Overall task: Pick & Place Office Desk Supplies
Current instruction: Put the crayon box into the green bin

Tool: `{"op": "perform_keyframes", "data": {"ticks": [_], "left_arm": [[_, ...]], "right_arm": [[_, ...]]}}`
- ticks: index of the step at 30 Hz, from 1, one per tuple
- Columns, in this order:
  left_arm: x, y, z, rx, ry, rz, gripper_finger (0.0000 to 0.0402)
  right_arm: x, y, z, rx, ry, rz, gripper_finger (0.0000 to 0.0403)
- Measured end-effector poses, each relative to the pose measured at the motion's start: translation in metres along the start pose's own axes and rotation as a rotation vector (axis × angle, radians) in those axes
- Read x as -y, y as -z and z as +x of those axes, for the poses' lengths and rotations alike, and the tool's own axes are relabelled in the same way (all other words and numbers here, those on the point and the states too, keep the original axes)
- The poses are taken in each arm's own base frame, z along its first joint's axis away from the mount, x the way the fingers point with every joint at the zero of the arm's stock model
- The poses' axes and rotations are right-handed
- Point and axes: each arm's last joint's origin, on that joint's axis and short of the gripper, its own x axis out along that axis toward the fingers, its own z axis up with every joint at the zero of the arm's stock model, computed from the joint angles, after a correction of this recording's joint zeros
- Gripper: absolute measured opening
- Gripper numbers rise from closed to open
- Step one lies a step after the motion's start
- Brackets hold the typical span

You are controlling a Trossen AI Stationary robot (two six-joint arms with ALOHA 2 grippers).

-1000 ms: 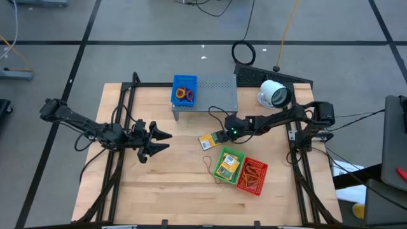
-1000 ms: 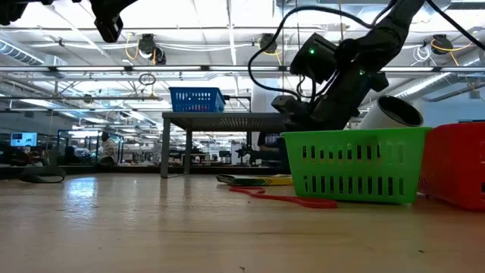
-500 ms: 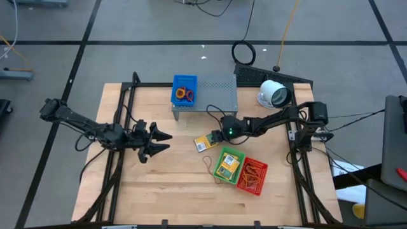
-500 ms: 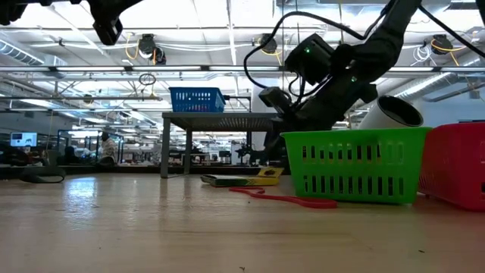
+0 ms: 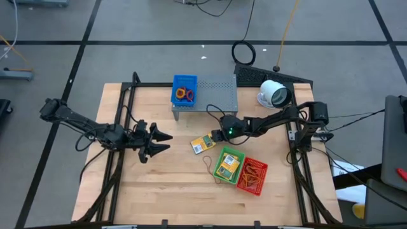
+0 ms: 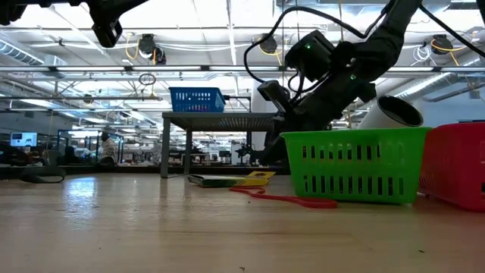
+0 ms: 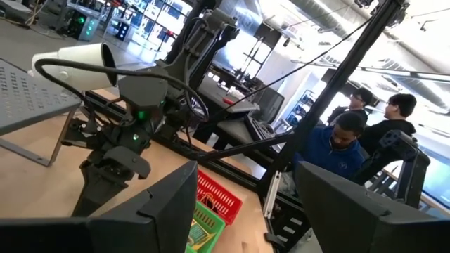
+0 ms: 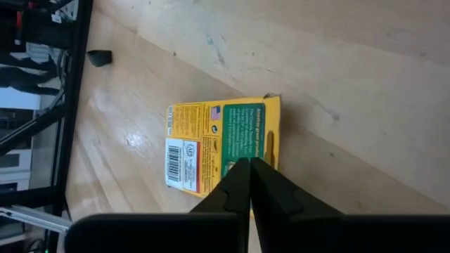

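The right gripper, fingers pressed together, hangs low over the table with its tips at the edge of a yellow packet. The packet lies flat on the wood, just beside the green basket, which holds another packet. A barcode and a green panel show on the packet's face; the print is too small to read. The left gripper waits well apart, fingers spread and empty.
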Motion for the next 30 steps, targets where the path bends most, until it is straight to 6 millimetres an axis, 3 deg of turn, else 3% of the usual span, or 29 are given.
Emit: {"op": "perform_keyframes", "data": {"ticks": [11, 23, 30], "left_arm": [[0.001, 0.0, 0.0, -0.016, 0.027, -0.015, 0.0251], [0.001, 0.001, 0.0, -0.023, 0.04, -0.015, 0.0251], [0.001, 0.001, 0.0, -0.022, 0.04, -0.015, 0.0251]], "right_arm": [[-0.011, -0.004, -0.008, 0.046, -0.055, -0.015, 0.0011], [-0.009, -0.003, -0.008, -0.004, -0.054, -0.001, 0.0156], [-0.006, -0.002, -0.008, -0.011, -0.028, -0.005, 0.0187]]}}
